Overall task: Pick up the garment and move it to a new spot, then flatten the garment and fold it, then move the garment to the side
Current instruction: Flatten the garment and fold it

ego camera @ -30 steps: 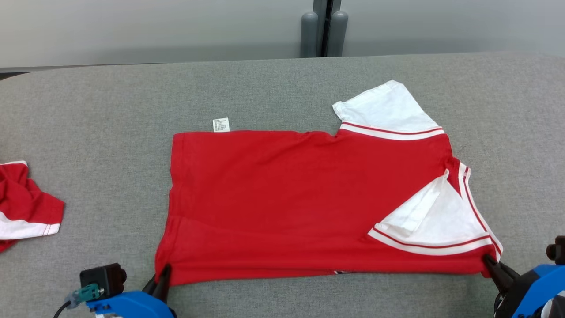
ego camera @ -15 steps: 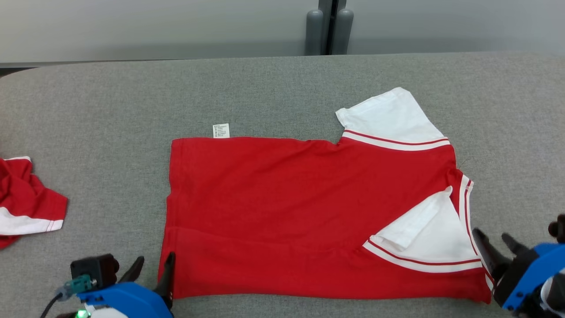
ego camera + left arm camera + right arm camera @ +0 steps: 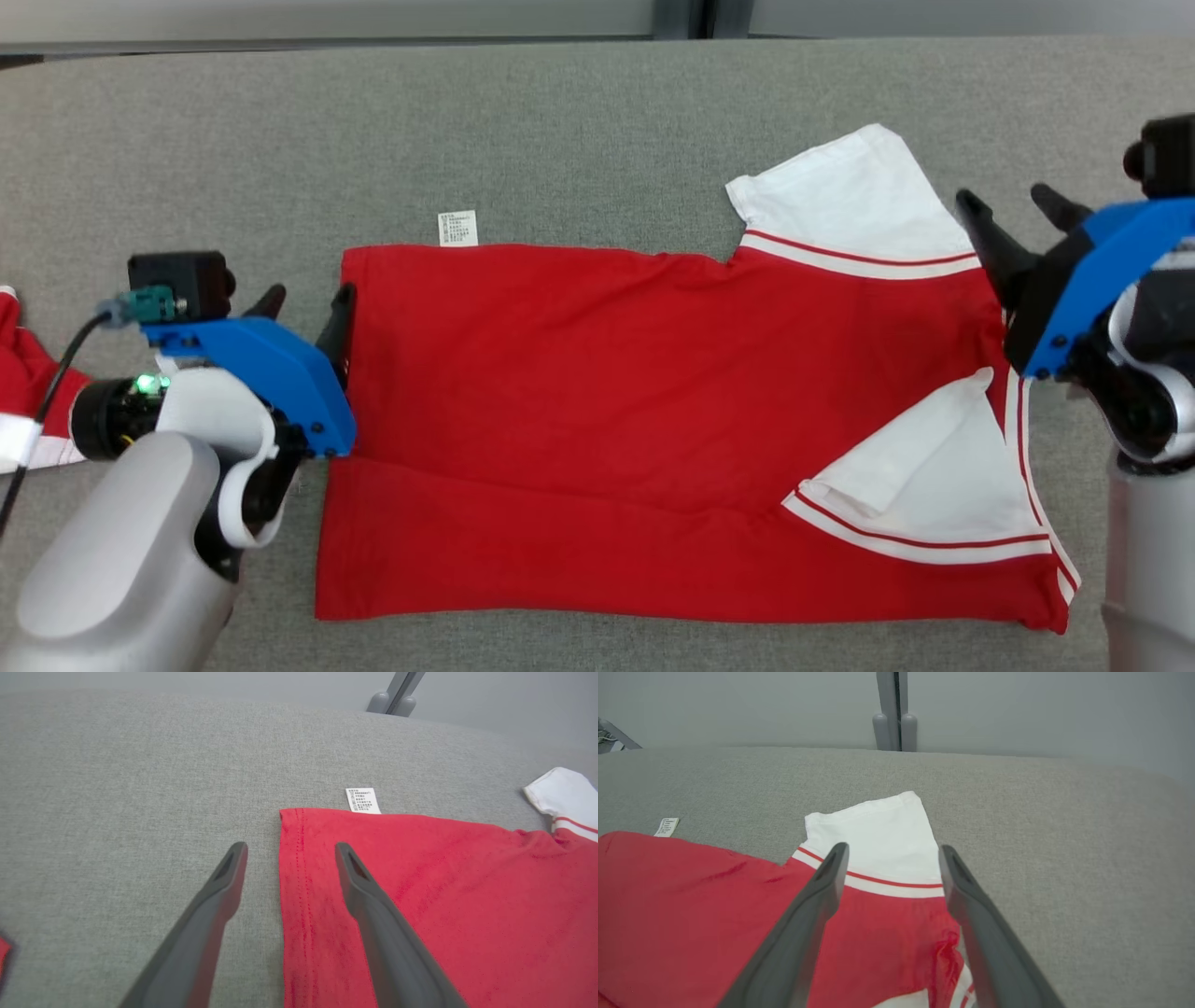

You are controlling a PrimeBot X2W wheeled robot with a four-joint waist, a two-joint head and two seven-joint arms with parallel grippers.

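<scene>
**Shirt flat, claws empty**

We see the red garment (image 3: 607, 401) lying flat on the grey table (image 3: 560, 121), long axis left to right. Our left gripper (image 3: 308, 297) and right gripper (image 3: 1006, 196) gape wide at its ends, holding nothing. Its white sleeve (image 3: 840, 196) points away.

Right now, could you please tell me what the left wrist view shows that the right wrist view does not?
Left wrist view: the open left claw framing the stitched hem of the red garment. Right wrist view: the open right claw, and a white striped patch of the shirt at the bottom edge. Both: the red garment, its care label, the far white sleeve and the grey table.
</scene>
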